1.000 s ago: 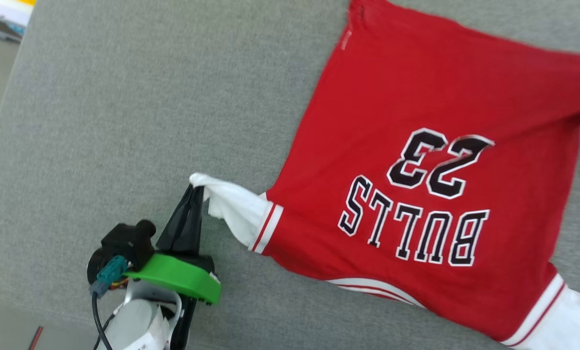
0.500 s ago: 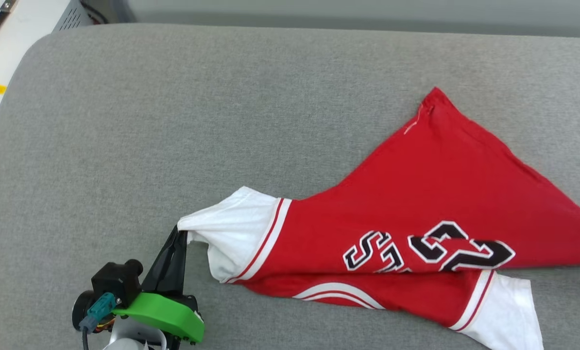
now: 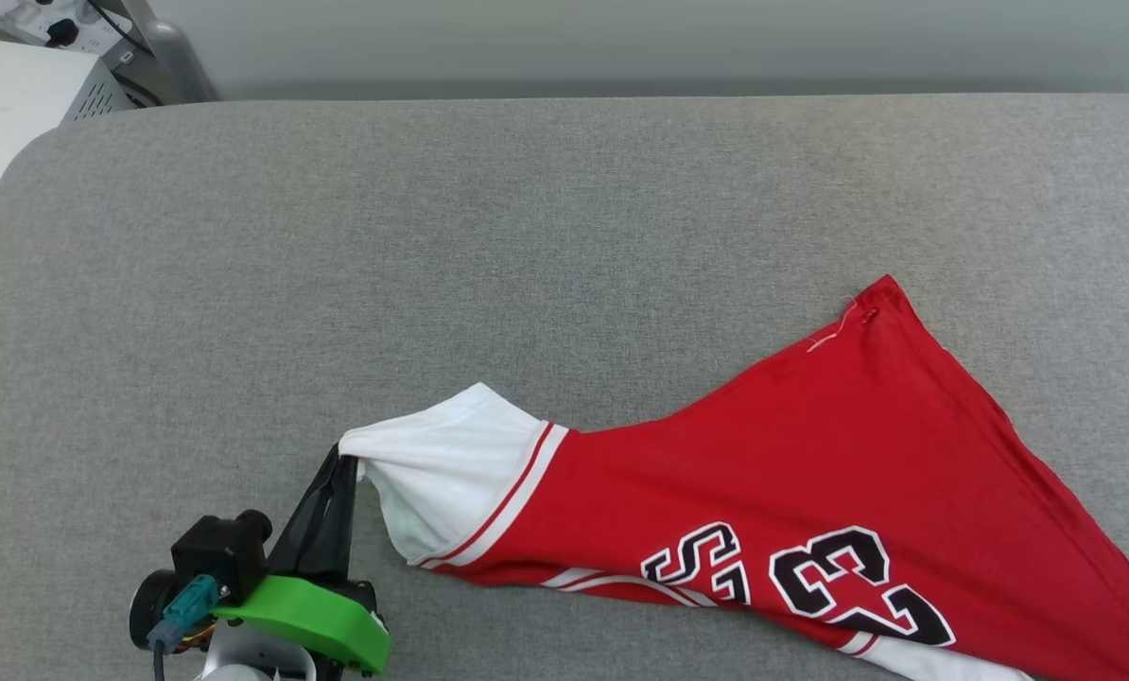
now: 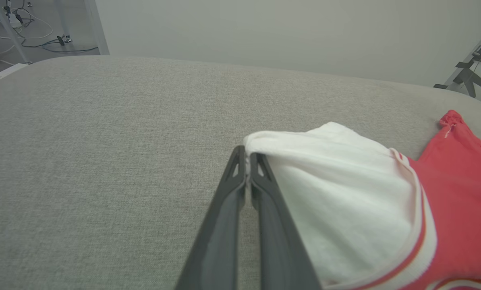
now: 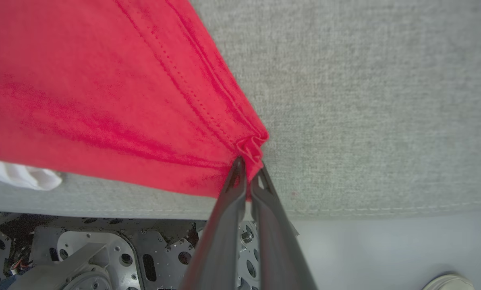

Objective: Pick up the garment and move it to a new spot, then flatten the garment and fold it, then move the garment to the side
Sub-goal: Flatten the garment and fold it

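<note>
The garment is a red T-shirt with white sleeves and black "23" lettering, stretched across the right half of the grey padded table. My left gripper at the lower left is shut on the tip of the white sleeve. The left wrist view shows that gripper pinching the sleeve edge. In the right wrist view my right gripper is shut on a bunched red corner of the garment, held above the table's near edge.
A white cabinet with cables stands off the table's far left corner. The robot's metal base and a pale floor lie beyond the table's near edge. Bare grey padding spreads over the left and far parts.
The head camera has tilted, shifting the whole picture. The garment has gone from spread flat with its lettering showing to pulled taut and partly doubled over between both grippers, which stay shut on it.
</note>
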Controlling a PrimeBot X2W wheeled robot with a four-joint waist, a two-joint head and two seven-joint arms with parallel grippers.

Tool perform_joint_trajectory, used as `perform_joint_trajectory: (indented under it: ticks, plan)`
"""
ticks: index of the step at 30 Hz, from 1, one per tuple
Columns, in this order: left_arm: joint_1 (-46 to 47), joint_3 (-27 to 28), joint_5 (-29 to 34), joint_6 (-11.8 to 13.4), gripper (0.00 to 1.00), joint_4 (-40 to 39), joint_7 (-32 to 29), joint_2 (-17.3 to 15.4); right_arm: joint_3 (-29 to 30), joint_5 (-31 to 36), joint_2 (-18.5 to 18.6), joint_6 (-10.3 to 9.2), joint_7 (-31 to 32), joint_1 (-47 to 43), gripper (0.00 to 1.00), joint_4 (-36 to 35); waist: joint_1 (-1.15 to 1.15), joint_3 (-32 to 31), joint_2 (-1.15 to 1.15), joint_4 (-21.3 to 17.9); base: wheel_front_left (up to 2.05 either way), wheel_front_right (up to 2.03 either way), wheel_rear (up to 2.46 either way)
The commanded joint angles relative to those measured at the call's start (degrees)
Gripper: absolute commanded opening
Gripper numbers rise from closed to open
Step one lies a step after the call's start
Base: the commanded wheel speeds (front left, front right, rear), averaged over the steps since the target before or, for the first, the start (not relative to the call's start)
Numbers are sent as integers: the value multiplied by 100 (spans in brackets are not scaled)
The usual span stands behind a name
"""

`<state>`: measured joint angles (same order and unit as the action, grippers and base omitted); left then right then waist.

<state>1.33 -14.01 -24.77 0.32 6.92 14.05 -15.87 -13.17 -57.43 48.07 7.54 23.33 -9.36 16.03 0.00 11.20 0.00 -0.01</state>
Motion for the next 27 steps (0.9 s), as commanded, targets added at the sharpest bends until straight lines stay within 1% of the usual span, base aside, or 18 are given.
perform_joint_trajectory:
  ticks: [1,2,6,10,13,15,17,20,24,27]
  plan:
    - [-41,21,-32,56,0,-18,-12,-51,128,82,-109,-5,-101,-1,20,-54,0,-7,0,-9,0,0,0]
    - [-44,18,-30,62,0,-25,-12,-56,259,145,-134,-5,-143,16,100,-97,0,-8,0,-9,0,0,0]
    - [-41,2,-24,80,0,-56,-11,-69,780,388,-121,-5,-279,112,100,-456,0,-11,0,5,0,0,0]
    - [0,-34,-14,88,0,-92,-14,-65,1403,663,-38,-5,-287,296,100,-1186,0,25,0,66,0,0,0]
    - [57,-73,1,87,0,-119,-19,-53,1720,821,-34,-5,-52,487,100,-1806,0,79,0,134,0,0,0]
    - [112,-103,12,80,0,-132,-22,-44,1790,970,-23,-5,166,700,100,-2167,0,134,0,186,0,0,0]
    - [175,-132,28,72,0,-142,-21,-34,1740,1062,-28,-5,413,992,100,-2446,0,200,0,239,0,0,0]
    - [285,-178,53,55,0,-146,-15,-15,1412,1178,-27,-5,880,1547,100,-2667,0,313,0,318,0,0,0]
    - [437,-242,81,27,0,-130,-2,32,715,1349,-138,-5,1429,2380,100,-2556,0,450,0,432,0,0,0]
    - [551,-290,102,-1,0,-116,9,69,186,1485,-262,-5,1804,3010,100,-2236,0,551,0,526,0,0,0]
